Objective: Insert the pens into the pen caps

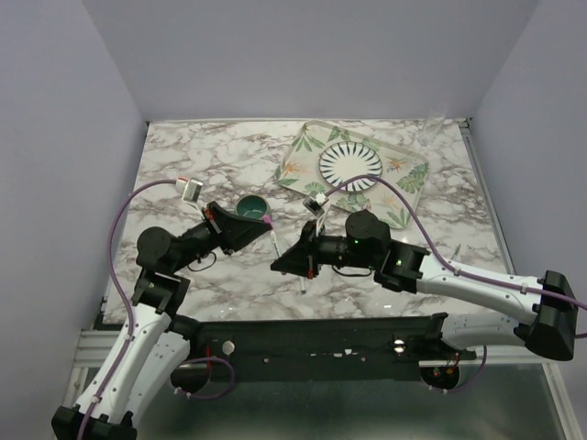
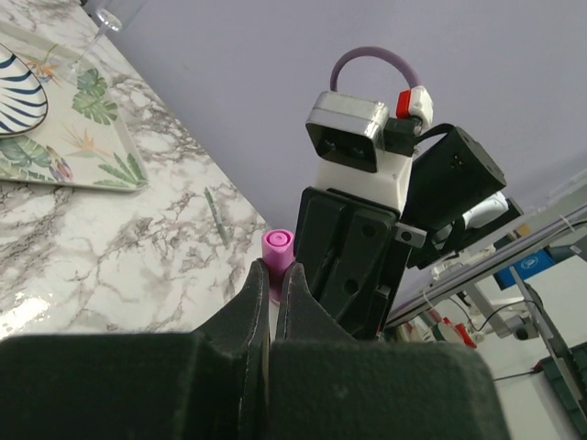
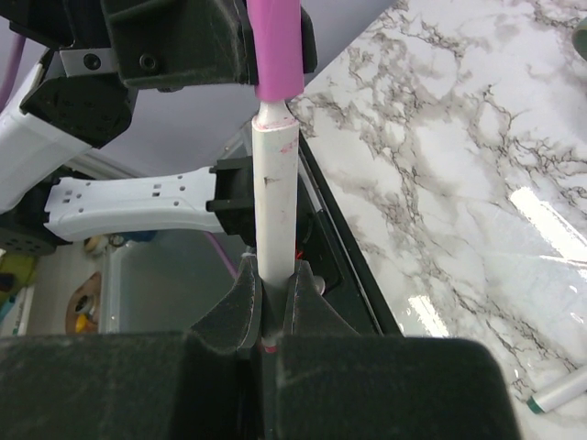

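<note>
My left gripper [image 1: 266,223] [image 2: 272,275] is shut on the pink-purple pen cap [image 2: 277,246], whose closed end sticks out past the fingertips. My right gripper [image 1: 280,259] [image 3: 275,275] is shut on a white pen [image 3: 275,183], held in the air above the table's front part. The pen's tip sits in the mouth of the pink cap [image 3: 278,46], with a narrow white neck still showing. A second white pen with a green end [image 3: 559,396] lies on the marble close under my right gripper. No separate green cap shows.
A green cup [image 1: 252,209] stands just behind my left gripper. A leaf-patterned tray [image 1: 404,179] with a striped plate [image 1: 350,165] is at the back right, with a clear glass [image 1: 431,128] beyond it. A thin greenish stick [image 2: 217,215] lies on the marble.
</note>
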`<state>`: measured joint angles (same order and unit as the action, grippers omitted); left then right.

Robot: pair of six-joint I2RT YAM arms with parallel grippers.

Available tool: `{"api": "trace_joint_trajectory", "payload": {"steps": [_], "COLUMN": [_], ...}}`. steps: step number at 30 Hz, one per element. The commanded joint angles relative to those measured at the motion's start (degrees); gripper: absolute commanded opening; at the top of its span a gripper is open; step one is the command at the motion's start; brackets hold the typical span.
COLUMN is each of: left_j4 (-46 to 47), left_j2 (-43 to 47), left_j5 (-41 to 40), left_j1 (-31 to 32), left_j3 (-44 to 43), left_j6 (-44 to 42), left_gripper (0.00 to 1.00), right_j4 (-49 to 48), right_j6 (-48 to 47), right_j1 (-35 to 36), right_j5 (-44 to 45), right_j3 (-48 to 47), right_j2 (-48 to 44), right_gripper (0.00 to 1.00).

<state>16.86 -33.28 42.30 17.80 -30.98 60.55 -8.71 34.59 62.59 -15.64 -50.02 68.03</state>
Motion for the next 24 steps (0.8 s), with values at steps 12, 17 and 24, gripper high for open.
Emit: {"api": "trace_joint_trajectory", "payload": {"steps": [12, 17, 24], "left_j4": [-8.16, -9.92, -6.58], "left_j2": [-0.91, -2.58, -3.11], "left_j5": [1.47, 0.94, 0.76], "left_j1": [4.52, 4.70, 4.70], "left_j3": [-2.59, -5.93, -10.85], "left_j6": [-7.55, -9.40, -8.17], "left_gripper": [0.00, 0.15, 0.49], "right_j4": [17.93, 13.73, 9.50], "right_j6": [-14.98, -21.83, -21.85], "right_j1": [0.43, 0.34, 0.52], "right_j5": [20.12, 15.91, 5.97], "right_j3": [-16.95, -14.76, -10.71], "right_j2": [3.78, 1.50, -2.28], "right_gripper": [0.01, 0.01, 0.01]}}
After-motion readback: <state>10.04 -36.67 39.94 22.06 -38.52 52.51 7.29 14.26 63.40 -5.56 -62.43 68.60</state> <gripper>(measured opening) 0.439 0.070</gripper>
